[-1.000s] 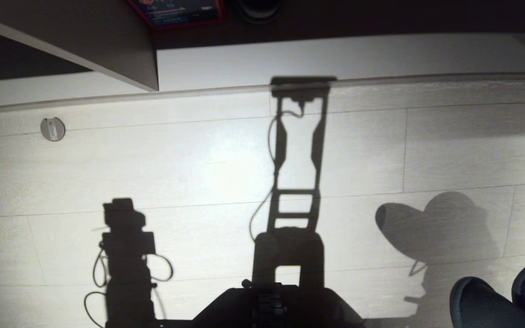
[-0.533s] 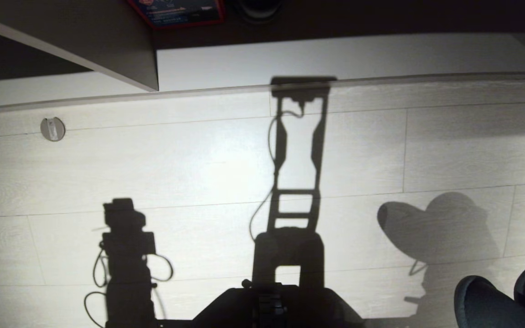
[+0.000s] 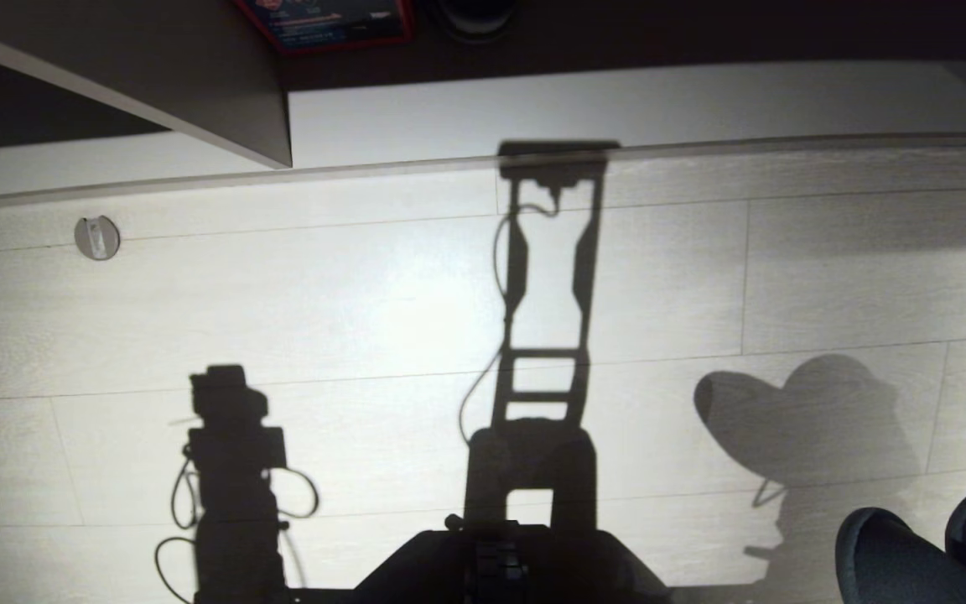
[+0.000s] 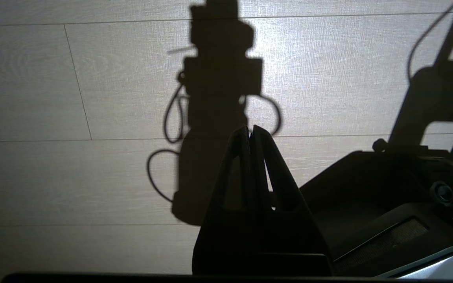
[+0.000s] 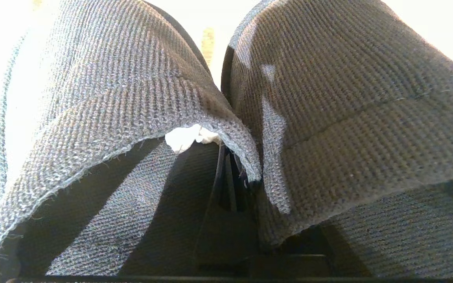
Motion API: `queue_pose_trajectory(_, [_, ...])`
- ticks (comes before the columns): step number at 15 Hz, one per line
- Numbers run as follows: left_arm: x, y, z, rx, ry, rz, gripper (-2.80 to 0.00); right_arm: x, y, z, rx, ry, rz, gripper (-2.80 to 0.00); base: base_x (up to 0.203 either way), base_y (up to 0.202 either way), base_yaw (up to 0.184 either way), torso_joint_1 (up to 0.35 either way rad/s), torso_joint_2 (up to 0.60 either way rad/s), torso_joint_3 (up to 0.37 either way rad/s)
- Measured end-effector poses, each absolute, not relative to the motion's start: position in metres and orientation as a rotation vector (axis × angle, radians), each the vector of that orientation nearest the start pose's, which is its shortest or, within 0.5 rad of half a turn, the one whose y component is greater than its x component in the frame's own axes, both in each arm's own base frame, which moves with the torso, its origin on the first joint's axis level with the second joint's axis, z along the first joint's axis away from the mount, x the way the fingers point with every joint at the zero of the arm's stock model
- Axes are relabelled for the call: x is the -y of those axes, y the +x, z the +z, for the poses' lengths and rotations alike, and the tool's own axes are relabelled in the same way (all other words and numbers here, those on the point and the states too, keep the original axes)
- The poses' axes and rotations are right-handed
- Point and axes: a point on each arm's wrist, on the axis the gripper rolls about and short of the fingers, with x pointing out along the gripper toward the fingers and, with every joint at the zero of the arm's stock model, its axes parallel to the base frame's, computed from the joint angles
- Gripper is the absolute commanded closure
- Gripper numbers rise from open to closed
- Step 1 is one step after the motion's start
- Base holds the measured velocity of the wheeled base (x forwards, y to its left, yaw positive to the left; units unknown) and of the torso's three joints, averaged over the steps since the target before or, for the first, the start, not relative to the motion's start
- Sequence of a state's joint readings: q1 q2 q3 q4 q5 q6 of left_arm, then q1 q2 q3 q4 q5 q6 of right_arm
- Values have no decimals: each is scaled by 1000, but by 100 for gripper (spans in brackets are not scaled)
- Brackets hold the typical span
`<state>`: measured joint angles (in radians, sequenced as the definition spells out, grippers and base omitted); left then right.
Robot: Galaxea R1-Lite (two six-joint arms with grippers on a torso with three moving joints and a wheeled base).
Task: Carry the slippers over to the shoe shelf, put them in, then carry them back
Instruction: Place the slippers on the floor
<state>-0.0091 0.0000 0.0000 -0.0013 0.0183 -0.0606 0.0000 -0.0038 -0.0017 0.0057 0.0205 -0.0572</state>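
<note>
Ahead of the right claw (image 5: 232,188) stretches the pale plank floor (image 3: 366,294), and beyond it the shoe shelf (image 3: 617,105), its light base board running under a dark back with an upright divider toward the left. Hanging from that claw are the slippers (image 5: 226,118), side by side with their inner rims pinched together between the closed jaws; in the head view their toes (image 3: 927,545) peep in at the lower right corner. Off to the other side, the left claw (image 4: 250,131) hangs over bare floor, fingers pressed together and holding nothing. Judging by the gap to the shelf, the carry is under way. Doing it well means keeping the pinch firm, the pair level and low enough to slide onto the base board, well beside the divider.
</note>
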Motion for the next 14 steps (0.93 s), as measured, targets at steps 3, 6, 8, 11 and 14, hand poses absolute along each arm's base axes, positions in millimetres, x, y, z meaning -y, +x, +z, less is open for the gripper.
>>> queue_pose_trajectory(3, [-1,-23,76,1,-60,10,0,0,-23,75,0,-57,21,0,0,0,0,0,0,0])
queue_pose_trajectory(6, [-1,-23,76,2,-59,10,0,0,-23,75,0,-58,21,0,0,0,0,0,0,0])
queue_pose_trajectory(8, [-1,-23,76,1,-61,10,0,0,-23,75,0,-58,21,0,0,0,0,2,0,19])
queue_pose_trajectory(11, [-1,-23,76,2,-61,10,0,0,-23,75,-1,-57,21,0,0,0,0,3,2,148])
queue_pose_trajectory(14, [-1,-23,76,1,-61,10,0,0,-23,75,-1,-57,21,0,0,0,0,-1,4,201])
